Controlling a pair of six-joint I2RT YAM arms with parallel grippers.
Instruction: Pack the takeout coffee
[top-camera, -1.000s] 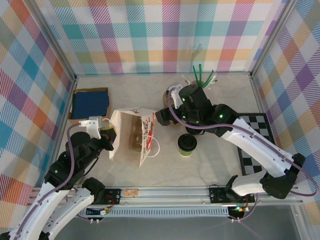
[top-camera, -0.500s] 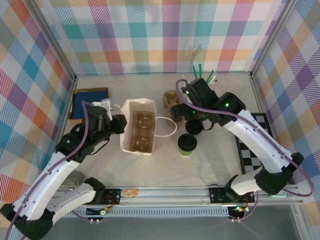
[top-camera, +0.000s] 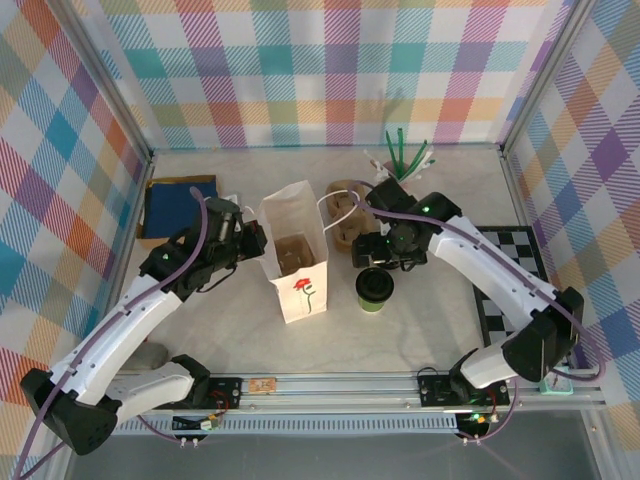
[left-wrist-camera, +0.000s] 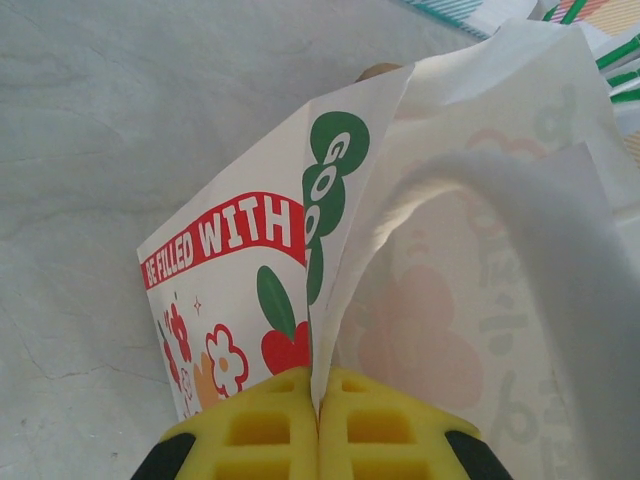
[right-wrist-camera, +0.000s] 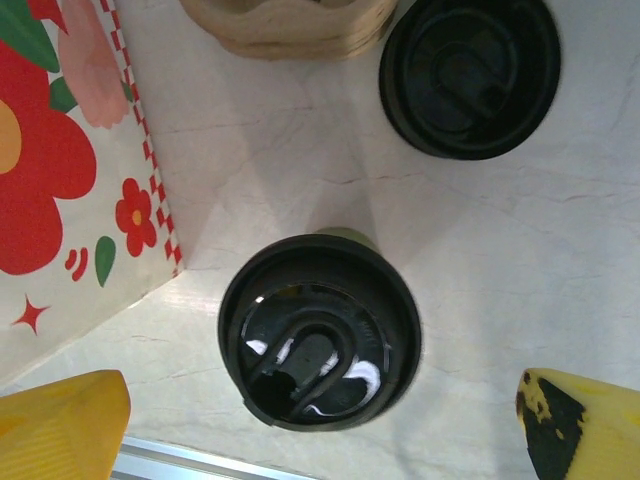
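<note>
The takeout coffee (top-camera: 374, 288), a green cup under a black lid (right-wrist-camera: 318, 343), stands on the table just right of the white flower-printed paper bag (top-camera: 300, 290). The bag stands upright with its top open and a brown cardboard insert (top-camera: 294, 252) shows inside. My left gripper (top-camera: 252, 240) is shut on the bag's left rim; its yellow pads (left-wrist-camera: 270, 430) pinch the paper edge (left-wrist-camera: 318, 330). Directly above the cup hangs my right gripper (right-wrist-camera: 320, 405), open wide, its yellow fingers (right-wrist-camera: 62, 425) well apart on either side of the lid and touching nothing.
A second black-lidded cup stands just behind the cup, with brown cardboard carriers (top-camera: 343, 206) behind it. Green straws (top-camera: 405, 155) stand at the back wall. A blue cloth (top-camera: 180, 205) lies far left, and a checkered board (top-camera: 515, 285) lies right.
The bag, tilted a second ago, now stands upright and has shifted right, still pinched by my left gripper. My right gripper moved over the coffee, jaws wider.
</note>
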